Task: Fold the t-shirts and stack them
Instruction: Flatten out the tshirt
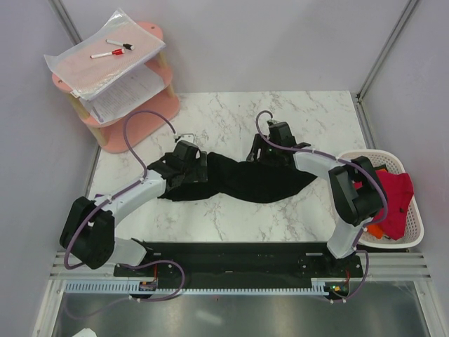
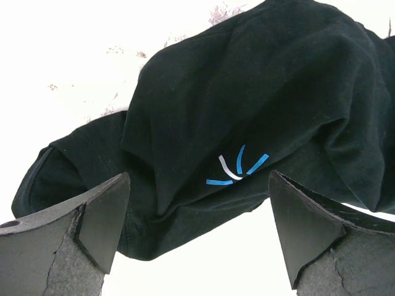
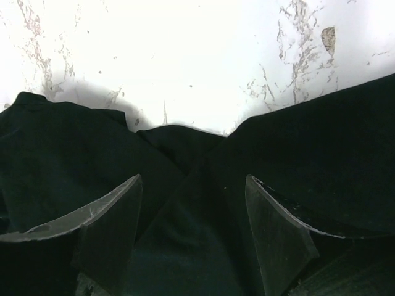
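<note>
1. Red t-shirts [image 1: 396,200] are sitting in the basket [image 1: 415,237], not yet folded.
2. The black t-shirt [image 1: 245,181] is lying crumpled mid-table; its folding seems to be only starting.
3. The left gripper [image 2: 197,209] is hanging wide open above it, and the right gripper [image 3: 194,216] is standing open astride a fold. Both likely need to be pinching edges next.

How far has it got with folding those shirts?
Nothing looks folded or stacked yet. In hand: the black t-shirt lies rumpled on the table, left pincer and right pincer open over it. Left to do: its folding, then the red t-shirts heaped in the basket.
</note>
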